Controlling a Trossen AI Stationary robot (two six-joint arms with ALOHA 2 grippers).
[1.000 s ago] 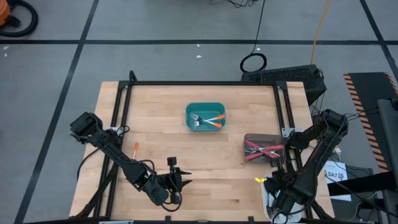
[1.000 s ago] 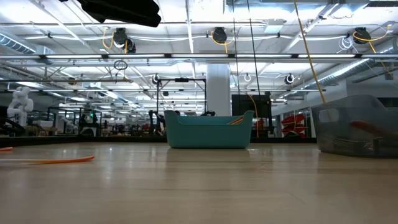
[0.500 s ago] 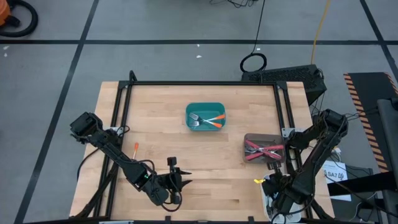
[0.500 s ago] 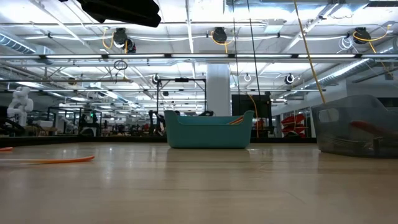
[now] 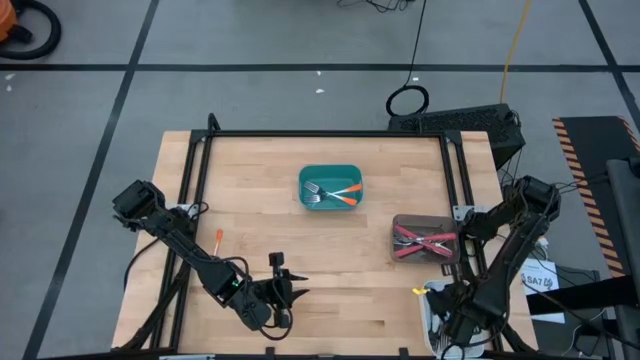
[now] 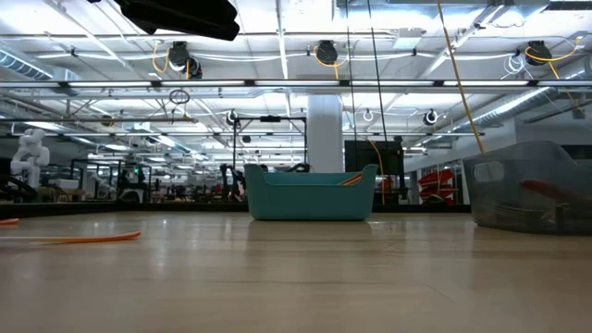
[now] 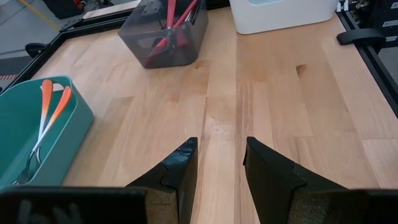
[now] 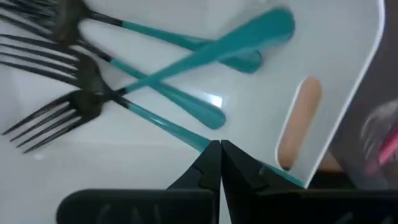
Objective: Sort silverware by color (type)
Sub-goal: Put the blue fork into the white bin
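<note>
The right gripper (image 8: 220, 163) is hanging over the white bin (image 8: 348, 81) at the near right, fingers pinched shut and empty (four teal-handled forks lie there, so teal collects here). The left gripper (image 7: 219, 163) is waiting near-left, jaws apart and empty; one orange fork (image 5: 216, 242) is lying unsorted at the left.

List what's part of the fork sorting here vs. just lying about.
Job:
- orange-handled forks in teal bin
- red-handled forks in grey bin
- teal-handled forks in white bin
- loose orange-handled fork

Lying about:
- cable coil
- keyboard
</note>
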